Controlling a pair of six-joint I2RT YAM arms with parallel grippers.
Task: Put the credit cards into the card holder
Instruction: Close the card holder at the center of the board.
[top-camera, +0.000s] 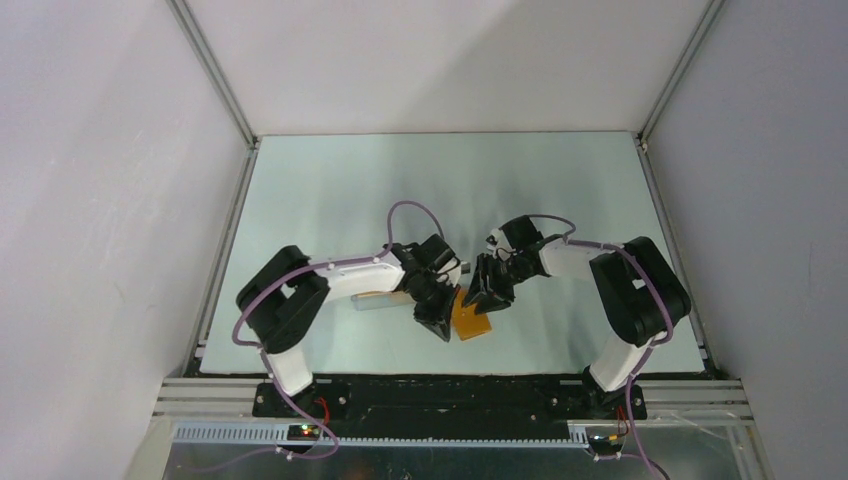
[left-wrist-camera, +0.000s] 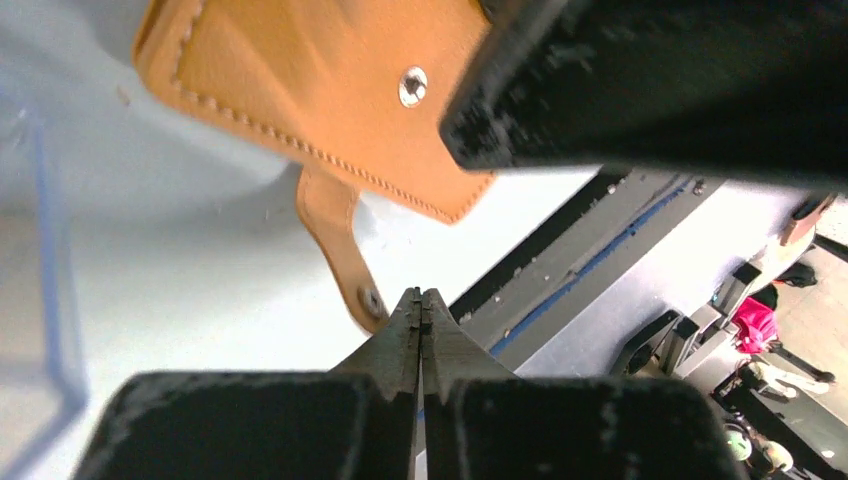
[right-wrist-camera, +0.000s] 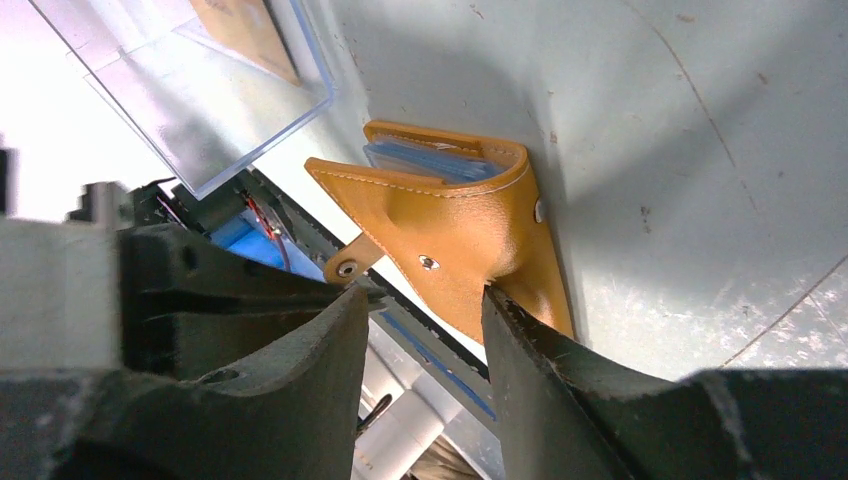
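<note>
The card holder (top-camera: 473, 324) is an orange-tan wallet lying on the table between my two grippers. In the right wrist view the card holder (right-wrist-camera: 450, 225) stands partly open, with its blue-grey pockets (right-wrist-camera: 440, 160) showing and its snap strap (right-wrist-camera: 350, 266) hanging out. My right gripper (right-wrist-camera: 423, 300) is open, and one fingertip (right-wrist-camera: 495, 300) rests against the wallet's outer flap. My left gripper (left-wrist-camera: 422, 298) is shut with nothing between the jaws, its tip right beside the strap (left-wrist-camera: 340, 240). A golden-orange credit card (right-wrist-camera: 248, 32) lies inside the clear box (right-wrist-camera: 200, 90).
The clear plastic box (top-camera: 378, 301) lies on the table under my left forearm, left of the wallet, and its edge shows in the left wrist view (left-wrist-camera: 45, 250). The table's near edge and black rail (top-camera: 450, 385) are just in front of the wallet.
</note>
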